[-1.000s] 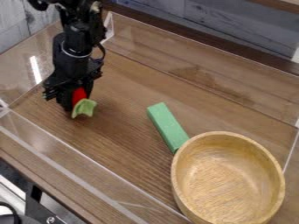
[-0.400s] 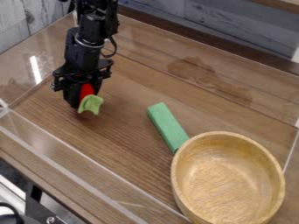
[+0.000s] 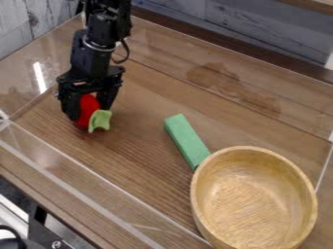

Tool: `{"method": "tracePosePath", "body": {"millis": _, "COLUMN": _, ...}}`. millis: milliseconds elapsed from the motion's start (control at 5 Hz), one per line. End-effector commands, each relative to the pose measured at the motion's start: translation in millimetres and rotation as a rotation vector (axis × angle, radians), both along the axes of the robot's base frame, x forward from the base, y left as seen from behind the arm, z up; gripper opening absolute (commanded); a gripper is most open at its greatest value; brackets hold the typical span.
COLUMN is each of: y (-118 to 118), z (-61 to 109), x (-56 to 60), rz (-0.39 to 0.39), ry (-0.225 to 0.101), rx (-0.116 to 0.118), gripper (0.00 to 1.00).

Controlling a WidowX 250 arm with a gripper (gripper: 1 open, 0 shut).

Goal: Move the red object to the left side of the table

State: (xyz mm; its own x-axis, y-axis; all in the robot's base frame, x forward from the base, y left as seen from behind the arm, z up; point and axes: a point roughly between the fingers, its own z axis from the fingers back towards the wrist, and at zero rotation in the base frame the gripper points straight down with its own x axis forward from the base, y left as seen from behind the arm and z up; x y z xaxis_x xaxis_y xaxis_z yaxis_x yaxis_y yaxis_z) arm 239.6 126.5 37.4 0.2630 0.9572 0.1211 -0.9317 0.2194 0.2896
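Note:
The red object (image 3: 92,110), a small glossy red toy fruit with a light green leafy end, rests on the brown wood-grain table (image 3: 247,97) at its left side. My gripper (image 3: 89,105) points steeply down right over it. Its black fingers (image 3: 65,102) stand spread on either side of the fruit, open, and the fruit lies between them on the tabletop. The fruit's upper part is partly hidden by the gripper body.
A flat green rectangular block (image 3: 186,140) lies mid-table. A large wooden bowl (image 3: 255,200) stands at the front right corner. Low clear acrylic walls (image 3: 78,190) border the table, with one close to the left of my gripper.
The fingers were shut on the red fruit before; now they have spread apart around it. The gripper stayed over the same spot and tilted slightly.

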Motion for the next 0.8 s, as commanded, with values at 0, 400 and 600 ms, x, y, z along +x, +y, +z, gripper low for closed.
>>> {"method": "tracePosePath", "body": {"millis": 0, "y": -5, "z": 26.7, "x": 12.5, "rz": -0.025, "ry": -0.061, "rx": -0.006, "gripper": 1.0}}
{"method": "tracePosePath", "body": {"millis": 400, "y": -21, "z": 53.9, "x": 16.1, "rz": -0.059, "ry": -0.08, "rx": -0.07, "gripper": 1.0}}
{"method": "tracePosePath", "body": {"millis": 600, "y": -33, "z": 67.3, "x": 16.9, "rz": -0.084, "ry": -0.089, "rx": -0.112, "gripper": 1.0}}
